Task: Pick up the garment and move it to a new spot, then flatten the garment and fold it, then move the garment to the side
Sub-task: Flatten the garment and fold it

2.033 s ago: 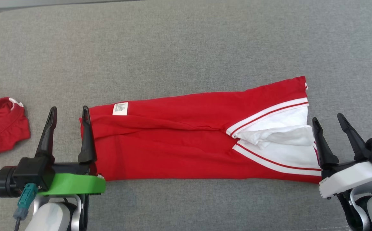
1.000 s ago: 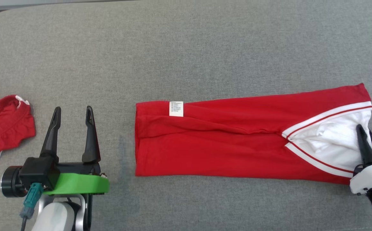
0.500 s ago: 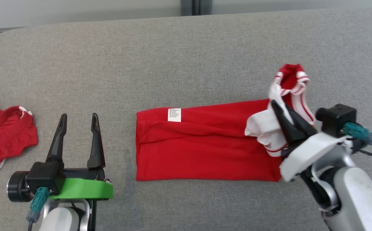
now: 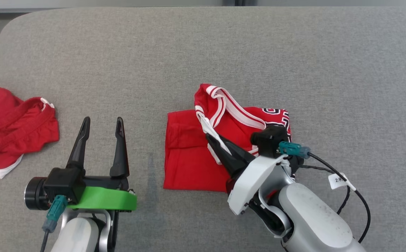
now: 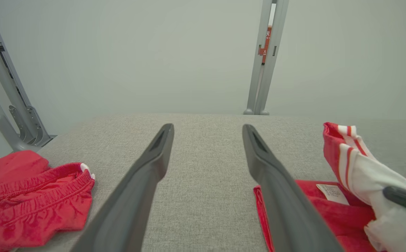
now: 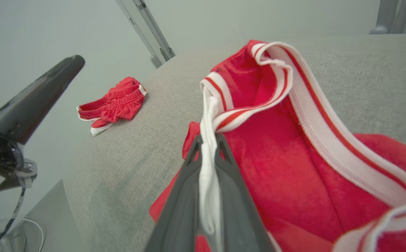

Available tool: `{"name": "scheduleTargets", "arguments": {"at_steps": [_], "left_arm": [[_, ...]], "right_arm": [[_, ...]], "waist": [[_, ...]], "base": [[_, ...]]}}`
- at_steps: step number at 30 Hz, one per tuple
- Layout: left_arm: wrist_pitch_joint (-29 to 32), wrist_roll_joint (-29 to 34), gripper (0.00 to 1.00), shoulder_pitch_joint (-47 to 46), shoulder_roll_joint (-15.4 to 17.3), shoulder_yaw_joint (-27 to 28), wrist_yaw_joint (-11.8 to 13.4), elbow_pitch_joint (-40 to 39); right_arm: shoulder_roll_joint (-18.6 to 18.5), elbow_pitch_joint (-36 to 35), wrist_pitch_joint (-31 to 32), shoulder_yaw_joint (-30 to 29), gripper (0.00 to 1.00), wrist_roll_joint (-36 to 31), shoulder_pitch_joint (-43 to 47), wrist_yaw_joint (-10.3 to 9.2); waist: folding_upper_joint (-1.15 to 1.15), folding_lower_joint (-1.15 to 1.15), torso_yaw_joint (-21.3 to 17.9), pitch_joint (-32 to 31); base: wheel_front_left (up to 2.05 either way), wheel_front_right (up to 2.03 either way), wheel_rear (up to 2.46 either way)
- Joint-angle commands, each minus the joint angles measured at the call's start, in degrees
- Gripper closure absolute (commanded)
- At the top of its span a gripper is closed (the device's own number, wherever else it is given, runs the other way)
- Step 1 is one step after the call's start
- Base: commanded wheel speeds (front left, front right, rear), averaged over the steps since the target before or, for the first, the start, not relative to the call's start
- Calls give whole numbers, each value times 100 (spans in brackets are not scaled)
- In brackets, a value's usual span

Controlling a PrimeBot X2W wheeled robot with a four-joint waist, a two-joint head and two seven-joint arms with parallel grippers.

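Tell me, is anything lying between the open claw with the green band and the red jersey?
Nothing visible. Bare grey surface separates the left gripper from the near edge of the red jersey. The second red garment lies on that gripper's other side, out of the way. The right gripper is shut on the jersey.

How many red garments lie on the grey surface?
2. One, the red jersey, lies half folded at the middle, its white trim pinched by the right end effector. The other, red shorts, lies crumpled at the far left. None seems hidden.
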Motion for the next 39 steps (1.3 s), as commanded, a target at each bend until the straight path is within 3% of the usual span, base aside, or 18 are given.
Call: {"name": "scheduleTargets", "arguments": {"at_steps": [1,3,9,15,27,31,39], "left_arm": [[-17,53,0,-108,-17,23,-33,18],[-17,63,0,-99,-43,46,-46,44],[-17,122,0,-76,-67,181,-92,65],[-18,186,0,-5,-56,285,-89,53],[-19,263,0,275,60,520,-31,-1],[-19,277,0,422,96,570,0,39],[15,235,0,811,137,539,63,78]], "right_arm": [[-5,118,-178,81,82,110,-148,0],[-1,297,-402,250,0,194,-259,0],[-6,366,-1482,557,0,69,-673,0],[-68,-39,-1823,-215,0,-508,-566,0],[-605,-1398,-1550,-2679,0,-1542,1135,0],[-578,-1739,-1369,-2999,0,-1617,1669,0],[-443,-2118,-1097,-3075,0,-1565,2339,0]], "waist": [[0,0,90,80],[0,0,96,99],[0,0,17,133],[0,0,-93,80],[0,0,-394,-130],[0,0,-474,-305],[0,0,-575,-726]], "base": [[0,0,0],[0,0,0],[0,0,0],[0,0,0],[0,0,0],[0,0,0],[0,0,0]]}}
